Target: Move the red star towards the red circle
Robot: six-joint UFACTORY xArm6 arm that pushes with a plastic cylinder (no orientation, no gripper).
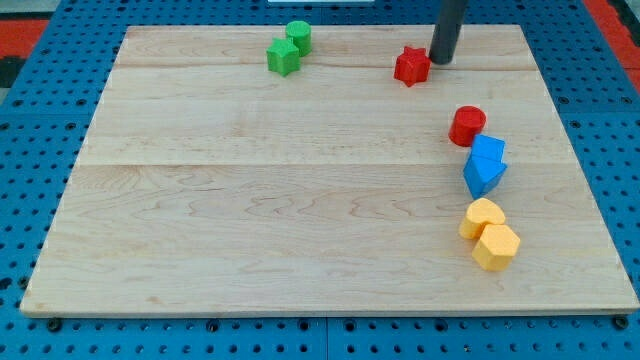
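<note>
The red star [411, 67] lies near the view's top, right of centre, on the wooden board [300, 200]. The red circle [467, 126] sits below and to the right of it, near the board's right side. My tip [441, 60] is the lower end of a dark rod coming down from the view's top. It stands just right of the red star, close to it or touching it, and above the red circle.
Two blue blocks [486, 165] lie just below the red circle. A yellow heart [482, 217] and a yellow hexagon [496, 247] lie below those. A green circle [298, 36] and a green star [283, 57] sit at the top, left of centre.
</note>
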